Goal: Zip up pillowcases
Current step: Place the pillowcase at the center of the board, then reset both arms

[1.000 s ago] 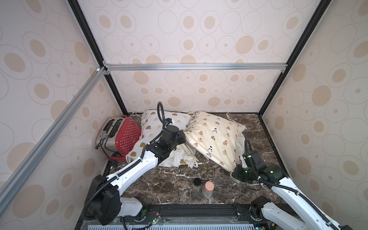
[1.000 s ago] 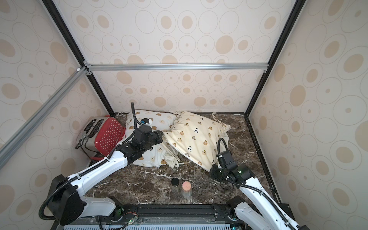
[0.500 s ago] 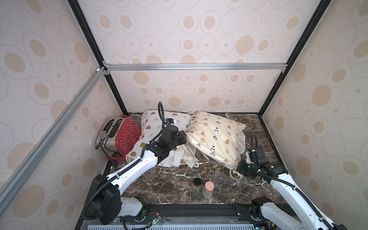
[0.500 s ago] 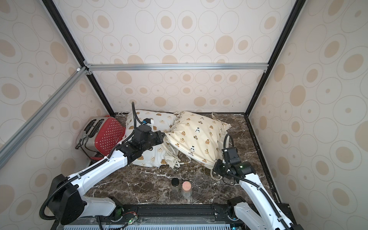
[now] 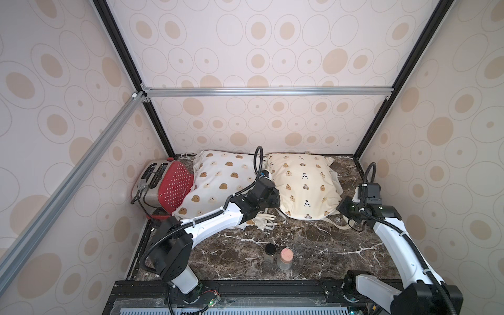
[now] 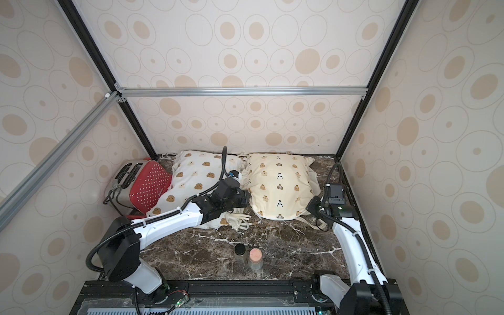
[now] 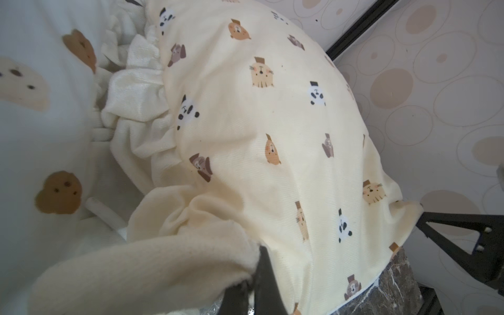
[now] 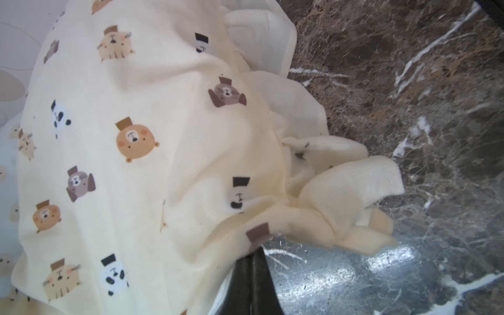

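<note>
The yellow pillowcase [image 5: 302, 185] lies at the back of the table [image 5: 313, 245], just beside the white pillowcase [image 5: 218, 180]; it looks soft, light and floppy — best held by its frilly edge; the left gripper [image 7: 255, 272] and right gripper [image 8: 252, 261] each pinch a near corner frill.

Top views overlook all; wrist views hug pillowcase [image 7: 272, 141].

The white pillowcase [image 5: 218, 180], bear-printed, lies at the back of the desk [image 5: 313, 245]; the cream pillowcase [image 5: 302, 185] lies beside it, ruffles touching.
</note>
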You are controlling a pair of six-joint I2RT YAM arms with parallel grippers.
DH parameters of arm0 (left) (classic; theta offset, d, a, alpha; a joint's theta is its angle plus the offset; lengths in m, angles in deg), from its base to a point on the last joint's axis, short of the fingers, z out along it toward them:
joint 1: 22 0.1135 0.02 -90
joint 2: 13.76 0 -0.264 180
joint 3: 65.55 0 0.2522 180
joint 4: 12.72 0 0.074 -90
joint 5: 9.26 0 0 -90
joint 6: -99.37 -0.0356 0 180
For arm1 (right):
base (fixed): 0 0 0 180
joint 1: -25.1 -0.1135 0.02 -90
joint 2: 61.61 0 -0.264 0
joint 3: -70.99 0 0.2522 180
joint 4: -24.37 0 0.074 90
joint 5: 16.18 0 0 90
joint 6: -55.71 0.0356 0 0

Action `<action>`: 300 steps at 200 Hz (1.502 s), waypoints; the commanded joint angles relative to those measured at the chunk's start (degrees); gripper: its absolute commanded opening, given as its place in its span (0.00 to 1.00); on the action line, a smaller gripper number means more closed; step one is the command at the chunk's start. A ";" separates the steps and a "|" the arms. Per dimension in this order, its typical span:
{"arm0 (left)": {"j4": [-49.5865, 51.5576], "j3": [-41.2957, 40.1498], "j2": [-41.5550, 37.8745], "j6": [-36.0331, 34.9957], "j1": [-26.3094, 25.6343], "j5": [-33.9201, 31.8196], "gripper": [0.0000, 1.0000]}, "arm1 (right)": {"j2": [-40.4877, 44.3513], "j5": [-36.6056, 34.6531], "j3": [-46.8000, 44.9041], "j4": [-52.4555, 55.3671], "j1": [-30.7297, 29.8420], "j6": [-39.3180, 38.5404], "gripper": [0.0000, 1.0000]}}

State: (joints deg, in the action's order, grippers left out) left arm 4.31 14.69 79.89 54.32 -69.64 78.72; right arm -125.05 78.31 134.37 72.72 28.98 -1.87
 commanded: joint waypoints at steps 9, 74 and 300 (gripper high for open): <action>-3.25 3.44 5.45 -0.66 -1.62 -1.46 0.00 | -3.35 -4.06 1.70 -4.55 0.38 -3.29 0.00; -3.00 2.32 6.54 -1.61 -2.72 -4.07 0.16 | -3.30 -4.79 0.58 -3.67 0.69 -7.25 0.10; -34.18 -45.35 -23.02 -42.86 34.10 -39.03 1.00 | -18.94 -14.16 -16.66 -54.43 -4.92 -26.62 0.99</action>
State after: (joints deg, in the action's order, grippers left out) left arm -6.07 -29.90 52.26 22.94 -36.02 36.43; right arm -142.47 63.62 117.74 30.23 25.99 -22.98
